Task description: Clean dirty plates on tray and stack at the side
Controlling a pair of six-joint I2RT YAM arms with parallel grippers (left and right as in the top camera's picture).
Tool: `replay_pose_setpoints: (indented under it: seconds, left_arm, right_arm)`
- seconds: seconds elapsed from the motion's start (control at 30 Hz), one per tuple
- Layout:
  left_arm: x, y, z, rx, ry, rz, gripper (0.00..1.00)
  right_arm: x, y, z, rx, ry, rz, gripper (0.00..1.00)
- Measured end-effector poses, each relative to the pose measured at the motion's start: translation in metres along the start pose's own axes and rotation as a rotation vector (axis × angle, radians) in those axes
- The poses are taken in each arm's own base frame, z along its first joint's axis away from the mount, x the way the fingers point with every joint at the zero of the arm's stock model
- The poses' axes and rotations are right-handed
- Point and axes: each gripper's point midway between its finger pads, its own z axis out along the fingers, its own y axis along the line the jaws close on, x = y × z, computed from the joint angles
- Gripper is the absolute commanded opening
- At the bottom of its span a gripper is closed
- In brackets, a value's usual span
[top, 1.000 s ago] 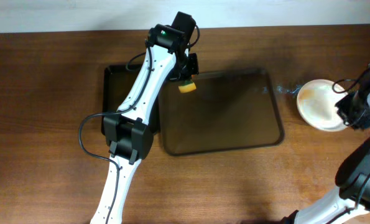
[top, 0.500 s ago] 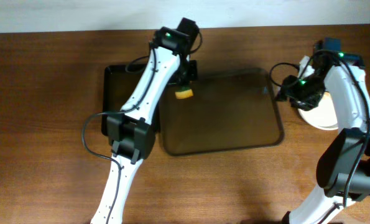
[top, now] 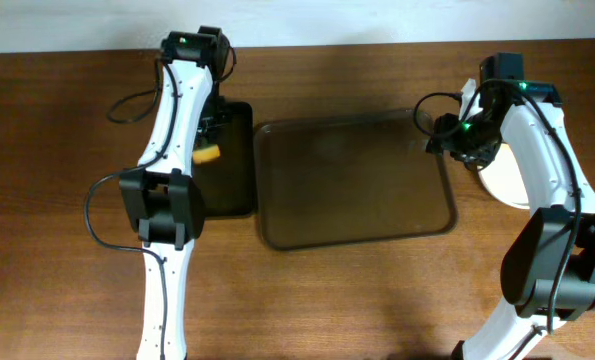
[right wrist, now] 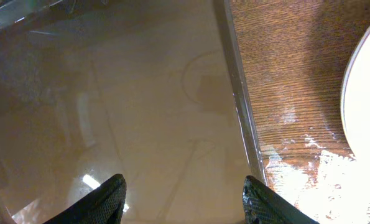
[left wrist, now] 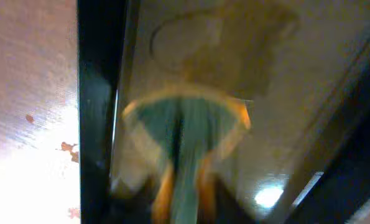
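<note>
Sponge (top: 208, 154) clamped in left fingers (top: 209, 138) over black bin (top: 235, 205); right fingers (right wrist: 107, 200) wide above tray (top: 447, 190) right rim.

Tray (top: 357, 185): brown, glossy, rectangular with rounded corners; flat at the centre of the counter (top: 67, 200).
Plate (top: 497, 183): white, round; flat on the counter just right of the tray, not touching it; partly hidden.
Sponge (top: 207, 153): yellow with a green face; gripped in the left hand (top: 208, 150) over the black bin (top: 232, 190).

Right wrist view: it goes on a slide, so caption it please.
Open right end effector hovering above the right rim of the brown tray, with the white plate alongside on the wooden table.
</note>
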Motion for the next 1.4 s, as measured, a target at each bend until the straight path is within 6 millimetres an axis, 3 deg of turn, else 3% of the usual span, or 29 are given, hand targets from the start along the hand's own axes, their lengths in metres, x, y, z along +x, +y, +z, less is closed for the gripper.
replay_pose_setpoints:
  seconds: [0.07, 0.27, 0.37, 0.4, 0.43, 0.5, 0.6, 0.97, 1.03, 1.1, 1.4]
  left_arm:
    - [0.007, 0.006, 0.011, -0.031, 0.042, 0.008, 1.0]
    - [0.009, 0.004, 0.013, -0.016, 0.056, 0.007, 1.0]
    - [0.001, -0.004, 0.01, 0.009, 0.013, 0.006, 0.99]
    - [-0.003, -0.011, 0.004, 0.026, -0.022, 0.008, 0.99]
    - [-0.006, -0.017, -0.005, 0.045, -0.055, 0.015, 1.0]
    - [-0.011, -0.033, -0.035, 0.095, -0.147, 0.037, 1.0]
    - [-0.009, -0.051, -0.07, 0.153, -0.235, 0.068, 1.0]
    - [-0.011, -0.061, -0.074, 0.199, -0.247, 0.072, 1.0]
    - [-0.011, -0.061, -0.074, 0.2, -0.247, 0.072, 1.0]
    - [-0.011, -0.061, -0.074, 0.2, -0.247, 0.072, 1.0]
    - [-0.011, -0.062, -0.074, 0.202, -0.246, 0.073, 1.0]
  right_arm:
    - [0.0, 0.0, 0.0, 0.002, -0.001, 0.0, 0.63]
    - [-0.018, -0.008, -0.001, 0.055, -0.074, -0.07, 0.65]
    - [-0.022, -0.01, 0.003, 0.067, -0.078, -0.172, 0.57]
    - [-0.02, -0.012, 0.011, 0.069, -0.058, -0.203, 0.48]
    - [-0.019, -0.014, 0.021, 0.071, -0.034, -0.224, 0.46]
    - [-0.009, -0.022, 0.052, 0.07, 0.049, -0.259, 0.46]
    - [-0.003, -0.026, 0.067, 0.069, 0.088, -0.288, 0.45]
    - [-0.01, -0.04, 0.094, 0.117, 0.094, -0.323, 0.41]
    - [-0.011, -0.041, 0.095, 0.124, 0.09, -0.324, 0.32]
    - [-0.013, -0.042, 0.096, 0.129, 0.085, -0.328, 0.07]
    - [-0.016, -0.049, 0.095, 0.137, 0.069, -0.225, 0.04]
